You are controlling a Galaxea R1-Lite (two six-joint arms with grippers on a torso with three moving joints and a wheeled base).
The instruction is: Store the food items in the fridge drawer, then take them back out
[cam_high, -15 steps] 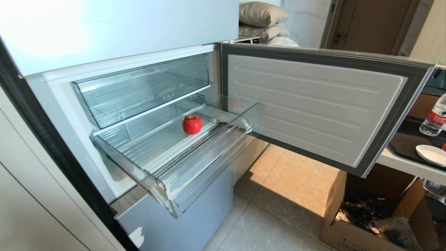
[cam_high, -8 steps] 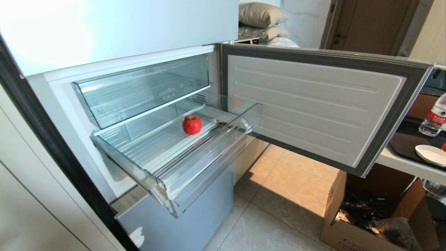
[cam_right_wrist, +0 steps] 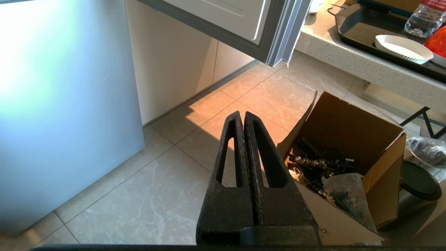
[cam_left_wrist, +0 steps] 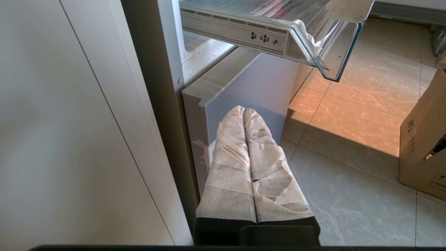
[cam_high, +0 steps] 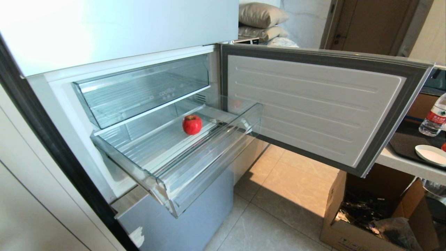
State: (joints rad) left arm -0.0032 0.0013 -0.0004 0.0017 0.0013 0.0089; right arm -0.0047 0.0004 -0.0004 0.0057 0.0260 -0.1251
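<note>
Head view: fridge drawer [cam_high: 163, 164] is pulled out under the clear drawer printed "coolBox" [cam_high: 146, 90], fridge door [cam_high: 313, 104] swung wide to the right. 1 red food item [cam_high: 192, 124] sits on the ribbed floor toward the back right of the drawer, apart from the walls; no second item visible inside. Neither arm shows here. Judgement: storing is at least partly done, 1 piece in; whether more go in can't be told from this view, and the take-out half looks not yet done. Bench [cam_high: 411, 164] at far right carries a dark tray [cam_high: 404, 144], a white dish [cam_high: 430, 153] and a water bottle [cam_high: 433, 120]; cardboard box [cam_high: 352, 209] on the floor below it, pillows [cam_high: 261, 14] behind the fridge. Left wrist view: left end effector [cam_left_wrist: 244, 111], wrapped in white cloth, clenched with pads together, grasping nothing, low beside the lower fridge panel [cam_left_wrist: 251, 87], under the drawer's front corner with its tape scrap [cam_left_wrist: 306, 31]. Right wrist view: right end effector [cam_right_wrist: 241, 115] clenched, empty, aimed down at the floor tiles [cam_right_wrist: 156, 188] between fridge and cardboard box; door edge overhead; on the bench the tray, the dish and an orange-red thing [cam_right_wrist: 437, 43] at frame edge, maybe another food item, can't tell. In the way, judged: the open door between bench and drawer for the right arm, the box on the floor near its path, the drawer's raised front lip for any reach in.
</note>
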